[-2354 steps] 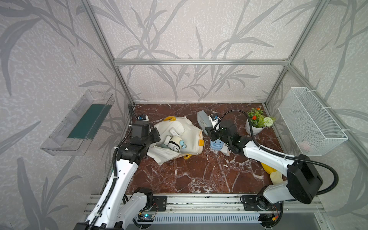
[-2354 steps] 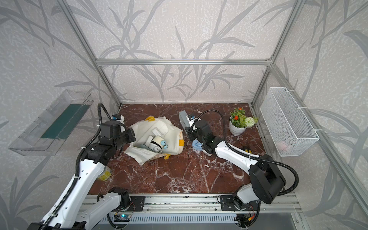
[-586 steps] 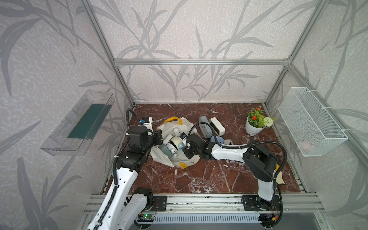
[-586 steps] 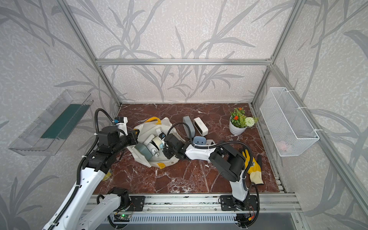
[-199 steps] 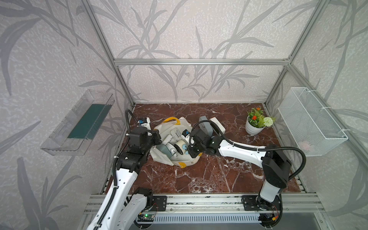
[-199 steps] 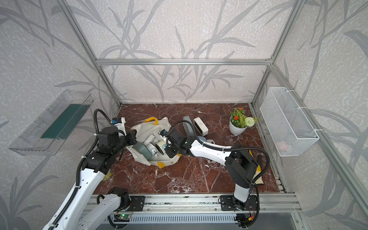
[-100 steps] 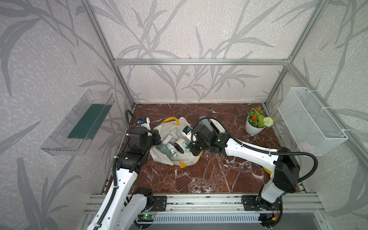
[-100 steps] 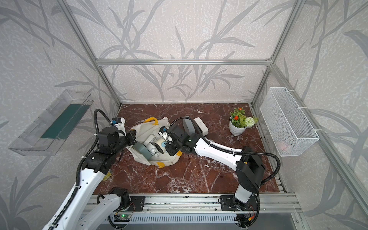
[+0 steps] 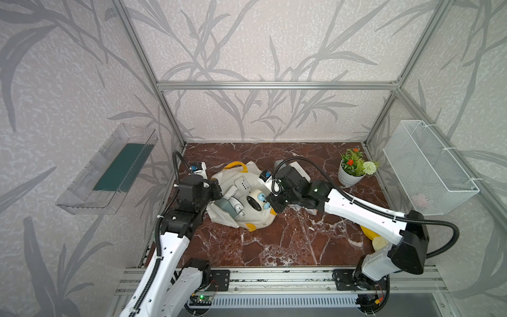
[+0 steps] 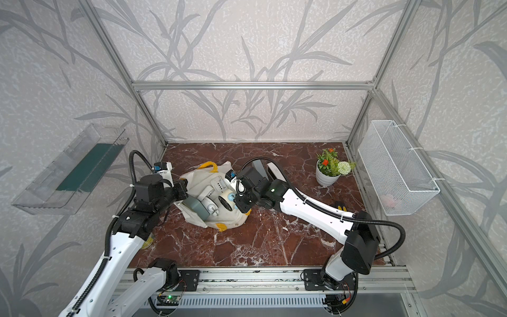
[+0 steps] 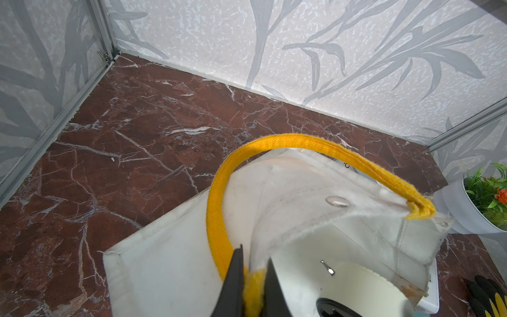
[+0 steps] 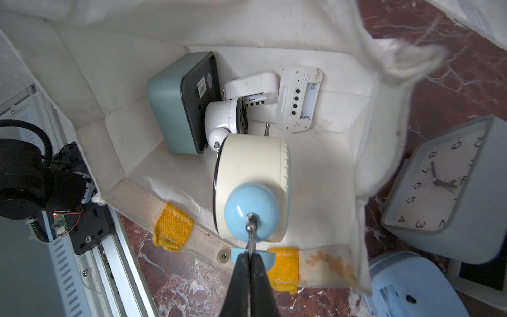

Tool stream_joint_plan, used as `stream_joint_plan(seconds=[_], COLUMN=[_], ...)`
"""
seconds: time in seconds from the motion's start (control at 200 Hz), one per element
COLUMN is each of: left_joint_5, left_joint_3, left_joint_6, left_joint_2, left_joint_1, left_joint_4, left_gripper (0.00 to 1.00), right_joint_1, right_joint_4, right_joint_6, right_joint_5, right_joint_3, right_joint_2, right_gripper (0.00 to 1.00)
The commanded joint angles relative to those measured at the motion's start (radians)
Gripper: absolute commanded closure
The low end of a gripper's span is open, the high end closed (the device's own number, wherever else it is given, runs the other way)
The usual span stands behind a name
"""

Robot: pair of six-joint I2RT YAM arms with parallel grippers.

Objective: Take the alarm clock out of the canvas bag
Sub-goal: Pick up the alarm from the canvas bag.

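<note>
Alarm clock (image 12: 251,175) isn't out of the canvas bag (image 12: 315,170) yet; right claw (image 12: 250,256) clamps its handle (image 12: 251,227), left claw (image 11: 254,263) clamps the strap (image 11: 274,142).

Black numbers 2, 3, 4, 5, 6, 7, 8 and 9 on the white face of the grey square clock (image 12: 439,181); small sticker (image 12: 202,82) too tiny to read.

pale leaf-patterned walls (image 9: 274,41), aluminium framing (image 9: 274,85), red-brown marble floor (image 9: 274,247); white wire basket (image 9: 428,170) hangs well apart from the right gripper (image 12: 249,258).
</note>
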Motion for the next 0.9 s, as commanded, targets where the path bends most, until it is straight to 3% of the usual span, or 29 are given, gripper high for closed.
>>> stream_joint_plan(seconds=[0.0,0.53,0.9], left_joint_5=[-0.033,-0.033,-0.030], left_joint_3=[0.026,0.028,0.024], left_joint_6=[-0.011,-0.013,-0.016], left_joint_2=[-0.015,-0.017,-0.018], left_joint_1=[0.001,0.002,0.002], left_joint_4=[-0.015,-0.018,-0.019], left_gripper=[1.00,1.00,1.00], right_joint_1=[-0.017,-0.052,-0.078], right_joint_4=[-0.045,-0.289,-0.345], right_joint_6=[-0.017,-0.033,0.003], right_joint_5=[-0.026,0.048,0.048], right_joint_3=[0.037,-0.034,-0.170], right_joint_2=[-0.076,-0.282,-0.360], right_gripper=[1.00,1.00,1.00])
